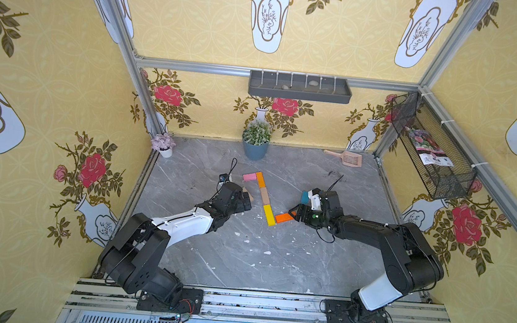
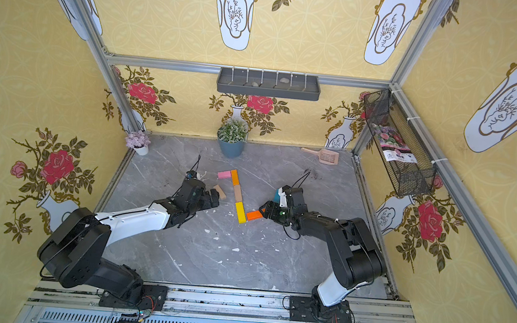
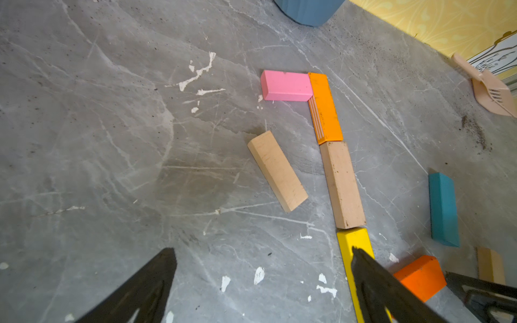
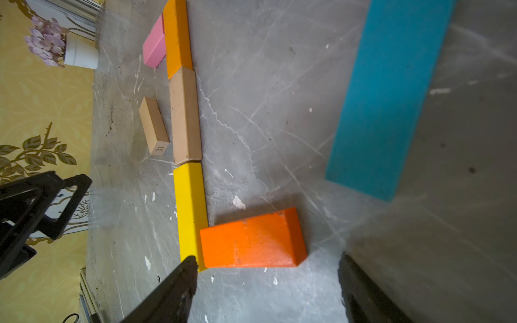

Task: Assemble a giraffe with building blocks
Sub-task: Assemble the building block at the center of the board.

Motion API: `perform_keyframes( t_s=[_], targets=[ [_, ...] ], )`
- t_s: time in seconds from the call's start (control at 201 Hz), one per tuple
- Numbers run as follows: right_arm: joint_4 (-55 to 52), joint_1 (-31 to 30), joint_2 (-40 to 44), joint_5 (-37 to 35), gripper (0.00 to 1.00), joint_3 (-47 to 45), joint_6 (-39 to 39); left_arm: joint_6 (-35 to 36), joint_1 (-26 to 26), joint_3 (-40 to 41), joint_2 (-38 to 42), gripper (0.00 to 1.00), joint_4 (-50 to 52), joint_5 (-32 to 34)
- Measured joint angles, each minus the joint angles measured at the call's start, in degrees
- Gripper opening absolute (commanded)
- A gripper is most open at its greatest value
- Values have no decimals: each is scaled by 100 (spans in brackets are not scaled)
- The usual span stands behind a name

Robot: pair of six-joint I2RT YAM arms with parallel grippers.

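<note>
Left wrist view: left gripper (image 3: 263, 251) is released, jaws wide apart with nothing between them, over bare table (image 3: 112, 139). One finger overlaps the yellow block (image 3: 354, 240) in that picture; I can't tell if they touch.

The giraffe (image 1: 265, 198) sits mid-table in both top views, part built. The pink block (image 3: 286, 85) butts the side of the orange neck block (image 3: 326, 107) at its far end, on the left arm's side. Orange, tan neck block (image 3: 342, 184) and yellow run end to end in one line toward the arm bases. The orange body block (image 4: 251, 240) lies flat at a right angle to yellow's near end, touching it and pointing to the right arm's side.

Right wrist view: right gripper (image 4: 267, 257) is released too. Its jaws stand apart with the orange body block lengthwise between them. I see a gap between one finger and the block's free end, so no grip.

The blue block (image 4: 389, 95) lies flat on the right side of the neck, apart from the figure and close to the right gripper. A loose tan block (image 3: 277, 170) lies skewed on the left side of the neck, near it but not touching, with "31" on its end face. Another tan block (image 3: 491, 264) shows past the orange body block, partly hidden by the right gripper.

The scoop (image 1: 346, 158) is by the back wall, well apart.
</note>
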State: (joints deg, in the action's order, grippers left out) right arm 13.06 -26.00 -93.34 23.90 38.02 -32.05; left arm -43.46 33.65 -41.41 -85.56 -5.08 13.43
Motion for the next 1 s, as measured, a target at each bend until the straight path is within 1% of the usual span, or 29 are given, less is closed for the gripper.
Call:
perform_keyframes(
  t_s=[0.334,0.996],
  targets=[
    [245,-4,-481,164,79,391,59,205,0,-22,9,99,-24,-37],
    [236,-136,-463,186,79,385,17,313,0,-22,31,99,-42,-31]
  ],
)
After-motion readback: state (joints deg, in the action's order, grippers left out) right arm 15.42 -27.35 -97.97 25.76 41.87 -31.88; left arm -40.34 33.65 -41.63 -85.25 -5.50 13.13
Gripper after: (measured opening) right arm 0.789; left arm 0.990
